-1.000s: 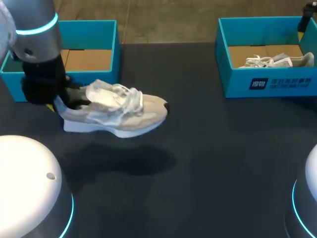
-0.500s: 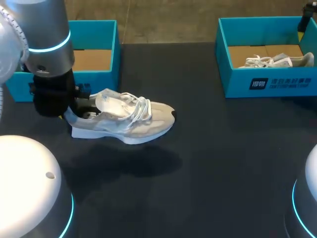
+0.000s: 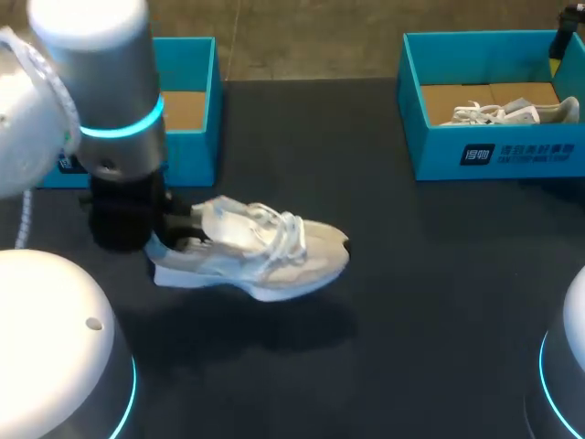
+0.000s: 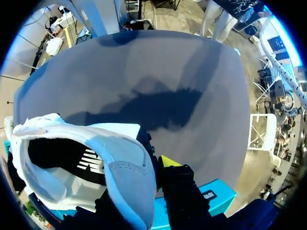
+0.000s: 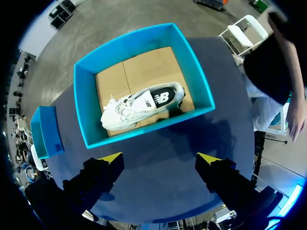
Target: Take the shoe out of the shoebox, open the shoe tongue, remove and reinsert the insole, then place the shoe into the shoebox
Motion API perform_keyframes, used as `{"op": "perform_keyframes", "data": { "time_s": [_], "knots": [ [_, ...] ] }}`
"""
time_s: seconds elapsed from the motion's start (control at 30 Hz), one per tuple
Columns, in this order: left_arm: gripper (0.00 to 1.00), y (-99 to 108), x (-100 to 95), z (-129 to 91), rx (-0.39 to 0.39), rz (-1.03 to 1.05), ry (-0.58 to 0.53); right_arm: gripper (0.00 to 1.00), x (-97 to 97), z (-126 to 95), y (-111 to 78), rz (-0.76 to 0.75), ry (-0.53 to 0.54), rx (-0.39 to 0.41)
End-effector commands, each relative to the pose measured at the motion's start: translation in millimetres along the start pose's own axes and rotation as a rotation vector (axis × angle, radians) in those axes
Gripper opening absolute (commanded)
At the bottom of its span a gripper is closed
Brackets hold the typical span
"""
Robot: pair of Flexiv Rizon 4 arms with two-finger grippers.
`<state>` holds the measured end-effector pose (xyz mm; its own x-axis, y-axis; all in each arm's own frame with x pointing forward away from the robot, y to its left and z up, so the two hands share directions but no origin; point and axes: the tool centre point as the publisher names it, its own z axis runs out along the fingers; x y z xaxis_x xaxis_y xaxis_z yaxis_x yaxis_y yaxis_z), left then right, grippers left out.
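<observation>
Shoe (image 3: 260, 251) is hanging clear of the counter (image 3: 430, 293), shadow beneath, long axis running heel-left to toe-right. Left fingers (image 4: 169, 162) are gripping its heel collar, so the left arm is nearer. Right fingers (image 5: 207, 158) are hovering open short of the far box (image 5: 85, 115).

1. The shoe (image 3: 265, 251) has its heel between the fingers of the left gripper (image 4: 146, 177), with its toe pointing away from that gripper.
2. The shoe hangs above the table (image 3: 411, 274), apart from it.
3. The left shoebox (image 3: 187, 165) lies just behind the left gripper.
4. The right shoebox (image 5: 139, 43) lies ahead of the right gripper (image 5: 159, 158), apart from its fingers.
5. A second shoe (image 5: 139, 105) lies in the right shoebox.
</observation>
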<state>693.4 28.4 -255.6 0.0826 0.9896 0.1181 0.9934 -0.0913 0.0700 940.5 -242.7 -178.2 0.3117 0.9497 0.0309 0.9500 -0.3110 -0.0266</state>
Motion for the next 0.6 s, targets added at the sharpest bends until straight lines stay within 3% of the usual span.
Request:
{"op": "perform_keyframes", "data": {
  "time_s": [0.03, 0.23, 0.6],
  "knots": [
    [0.00, -12.1, -21.6, 13.0, -0.026, -0.015, 0.022, 1.00, 0.3, -0.1, -0.1, 0.001, -0.001, 0.000],
    [0.00, -19.1, -43.4, 35.9, 0.023, 0.004, 0.004, 1.00, 0.3, -0.1, -0.1, 0.001, -0.001, 0.000],
    [0.00, -29.7, -75.6, 70.3, 0.030, 0.007, 0.023, 1.00, 0.3, -0.1, -0.1, 0.001, -0.001, 0.000]
  ]
}}
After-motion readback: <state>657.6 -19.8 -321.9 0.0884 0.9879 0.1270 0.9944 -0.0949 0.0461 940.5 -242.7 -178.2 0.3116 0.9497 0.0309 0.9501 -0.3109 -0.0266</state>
